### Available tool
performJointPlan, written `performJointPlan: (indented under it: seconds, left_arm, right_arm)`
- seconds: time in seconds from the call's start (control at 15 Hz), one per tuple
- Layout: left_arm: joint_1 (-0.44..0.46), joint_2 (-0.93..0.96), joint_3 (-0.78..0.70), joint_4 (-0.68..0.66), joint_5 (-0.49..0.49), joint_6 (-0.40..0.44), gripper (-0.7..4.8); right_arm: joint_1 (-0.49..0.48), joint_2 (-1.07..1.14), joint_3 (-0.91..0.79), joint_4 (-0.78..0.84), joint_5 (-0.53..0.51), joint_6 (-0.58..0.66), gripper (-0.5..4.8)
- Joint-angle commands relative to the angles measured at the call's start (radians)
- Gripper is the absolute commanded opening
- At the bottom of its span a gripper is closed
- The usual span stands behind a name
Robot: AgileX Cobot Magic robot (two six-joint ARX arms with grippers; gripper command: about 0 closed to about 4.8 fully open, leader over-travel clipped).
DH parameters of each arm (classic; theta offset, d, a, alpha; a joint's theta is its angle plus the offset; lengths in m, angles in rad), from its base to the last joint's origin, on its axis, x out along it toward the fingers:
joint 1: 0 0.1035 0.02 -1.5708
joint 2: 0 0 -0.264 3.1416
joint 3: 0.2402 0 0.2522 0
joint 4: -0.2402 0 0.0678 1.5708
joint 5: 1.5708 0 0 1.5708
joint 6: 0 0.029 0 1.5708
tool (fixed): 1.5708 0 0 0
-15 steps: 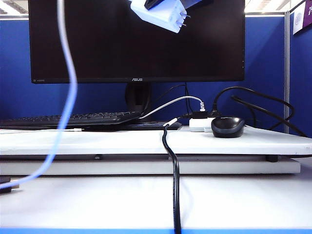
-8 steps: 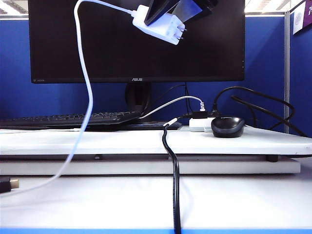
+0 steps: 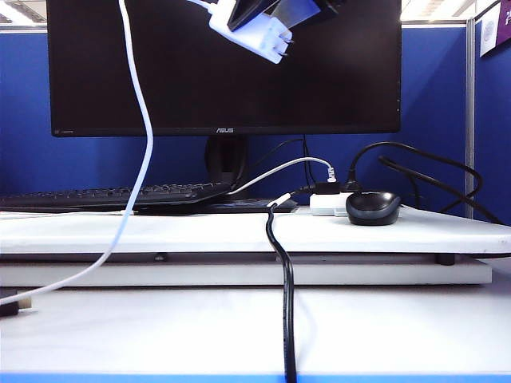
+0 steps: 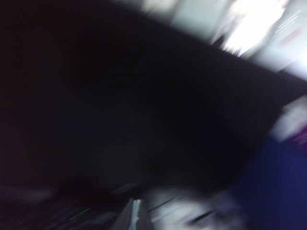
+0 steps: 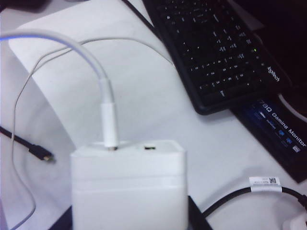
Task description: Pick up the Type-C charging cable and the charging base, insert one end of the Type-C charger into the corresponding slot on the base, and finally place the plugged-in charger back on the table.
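Note:
High in front of the monitor, my right gripper (image 3: pixel 267 8) is shut on the charging base (image 3: pixel 246 30), a white block whose prongs point down and to the right. In the right wrist view the base (image 5: pixel 128 187) sits between the dark fingers (image 5: pixel 197 216). The Type-C charging cable's white plug (image 5: pixel 109 125) stands in a slot on its end face. The cable (image 3: pixel 142 136) hangs from the base in a long curve down to the lower left. My left gripper (image 4: pixel 135 216) shows only in its badly blurred wrist view, fingers pressed together with nothing seen between them. The table (image 3: pixel 239 233) lies below.
A black monitor (image 3: pixel 223 80), a keyboard (image 3: pixel 112 195), a black mouse (image 3: pixel 373 207) and a small white box with black plugs (image 3: pixel 327 201) stand on the table. A thick black cable (image 3: pixel 286 295) hangs over its front edge. A loose black plug (image 5: pixel 42 155) lies on the white surface.
The white cable has swung right and now hangs in a steadier curve from the base. The base has shifted slightly up and to the left in the right gripper.

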Motion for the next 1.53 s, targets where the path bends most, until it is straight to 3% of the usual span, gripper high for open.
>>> performJointPlan:
  seconds: [0.07,0.53,0.93,1.0,1.13,1.2,1.53]
  left_arm:
    - [0.000,-0.005,0.034,-0.147,-0.096,0.094,-0.06]
    - [0.000,-0.005,0.045,-0.169,-0.095,0.093,-0.06]
    - [0.000,-0.004,0.045,-0.198,-0.095,0.093,-0.06]
    - [0.000,-0.004,0.045,-0.203,-0.095,0.093,-0.06]
    - [0.000,-0.004,0.045,-0.203,-0.095,0.094,-0.06]
    - [0.000,-0.004,0.045,-0.206,-0.095,0.094,-0.06]
    - [0.000,-0.004,0.045,-0.209,-0.095,0.094,-0.06]
  right_arm:
    - [0.001,0.041,0.008,0.053,0.044,0.035,-0.01]
    - [0.015,0.335,0.008,0.182,0.077,0.164,-0.01]
    - [0.051,0.438,0.008,0.270,0.137,0.168,0.01]
    - [0.063,0.447,0.008,0.272,0.157,0.167,0.59]
    - [0.065,0.451,0.008,0.274,0.170,0.158,3.06]
    - [0.065,0.450,0.009,0.276,0.169,0.158,3.28]
    - [0.065,0.397,0.010,0.340,0.175,0.158,3.28]
